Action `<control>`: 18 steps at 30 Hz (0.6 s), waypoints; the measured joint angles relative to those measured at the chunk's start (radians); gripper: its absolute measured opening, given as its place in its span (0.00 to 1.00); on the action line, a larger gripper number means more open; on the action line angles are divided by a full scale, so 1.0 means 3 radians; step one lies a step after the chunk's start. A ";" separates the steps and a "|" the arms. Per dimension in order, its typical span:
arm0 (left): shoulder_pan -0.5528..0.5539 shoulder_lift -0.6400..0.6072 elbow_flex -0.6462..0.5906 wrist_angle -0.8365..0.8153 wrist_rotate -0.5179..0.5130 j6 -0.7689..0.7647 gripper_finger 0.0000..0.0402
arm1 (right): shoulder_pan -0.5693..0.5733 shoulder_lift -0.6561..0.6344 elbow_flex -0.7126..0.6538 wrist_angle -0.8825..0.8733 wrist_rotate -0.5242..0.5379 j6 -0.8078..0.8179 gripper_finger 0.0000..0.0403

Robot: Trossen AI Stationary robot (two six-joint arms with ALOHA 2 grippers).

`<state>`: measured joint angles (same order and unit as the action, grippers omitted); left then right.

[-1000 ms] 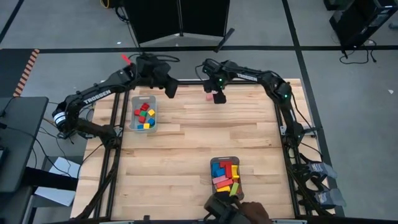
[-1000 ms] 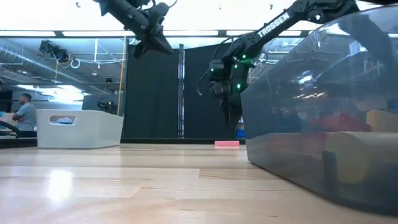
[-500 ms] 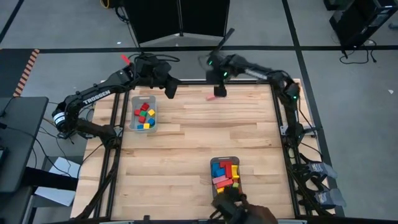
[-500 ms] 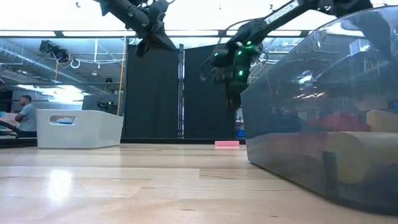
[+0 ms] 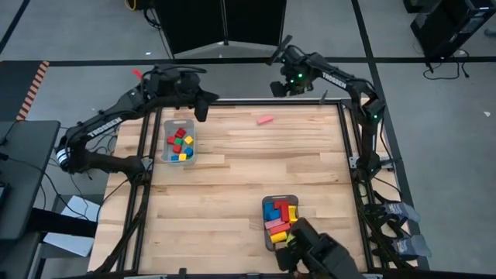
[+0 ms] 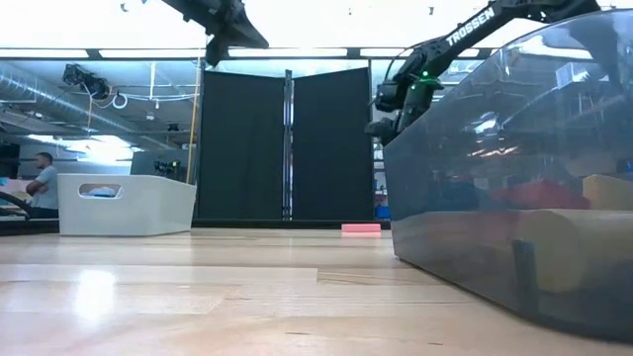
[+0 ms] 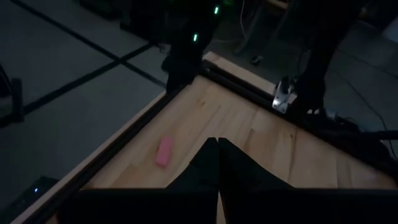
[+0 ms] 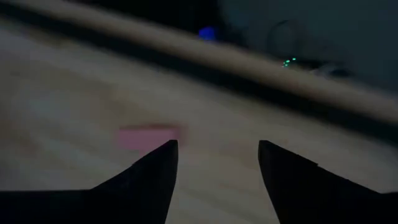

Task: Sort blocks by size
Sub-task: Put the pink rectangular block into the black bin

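Observation:
A pink bar block (image 5: pixel 265 120) lies flat on the table near its far edge; it also shows in the low view (image 6: pixel 361 228), the left wrist view (image 7: pixel 163 151) and the right wrist view (image 8: pixel 148 135). My right gripper (image 5: pixel 280 87) hangs open and empty above the far edge, up and behind the pink block (image 8: pixel 217 155). My left gripper (image 5: pixel 200 108) is shut and empty, high above the far left of the table (image 7: pixel 217 149). Small coloured cubes lie in the grey tray (image 5: pixel 169 124) at the left. Longer bars lie in the grey tray (image 5: pixel 266 203) at the near edge.
A dark-sleeved hand of a person (image 5: pixel 318 256) reaches in at the near tray's near end. In the low view the near tray's wall (image 6: pixel 514 198) fills the right side and the left tray (image 6: pixel 124 205) stands at the left. Bare wood lies between the trays.
My right gripper has risen from beside the pink block and drawn back over the table's far edge; the block stays flat on the table. My left gripper has gone up and a little toward the left edge. The hand at the near tray has moved.

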<state>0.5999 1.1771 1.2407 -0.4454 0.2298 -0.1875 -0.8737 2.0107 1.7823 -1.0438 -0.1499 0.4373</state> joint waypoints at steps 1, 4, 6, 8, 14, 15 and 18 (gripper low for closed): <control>0.0000 -0.0028 0.0000 0.0000 0.0000 0.0000 0.01 | 0.0027 0.0011 -0.0001 0.0018 -0.0114 0.0048 0.58; 0.0000 -0.0090 0.0000 -0.0009 0.0005 0.0000 0.01 | 0.0202 0.0003 0.0003 0.0070 -0.0217 0.0124 0.57; 0.0000 -0.0125 0.0000 -0.0009 0.0036 0.0000 0.01 | 0.0334 0.0001 0.0007 0.0044 -0.0057 0.0186 0.58; 0.0000 -0.0141 0.0000 -0.0007 0.0076 0.0001 0.01 | 0.0471 0.0007 0.0002 -0.0039 0.0167 0.0276 0.59; 0.0000 -0.0137 0.0000 -0.0003 0.0186 0.0087 0.01 | 0.0816 0.0111 0.0040 0.0060 0.0343 0.0692 0.68; 0.0000 -0.0137 0.0000 -0.0005 0.0204 0.0094 0.01 | 0.0852 0.0113 0.0042 0.0113 0.0343 0.0704 0.70; 0.0000 -0.0142 0.0000 -0.0040 0.0294 0.0121 0.01 | 0.0924 0.0111 0.0113 0.0188 0.0245 0.0313 0.76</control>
<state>0.5999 1.1346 1.2407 -0.4575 0.3182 -0.1512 -0.5965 2.0441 1.8163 -0.9874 -0.0764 0.5312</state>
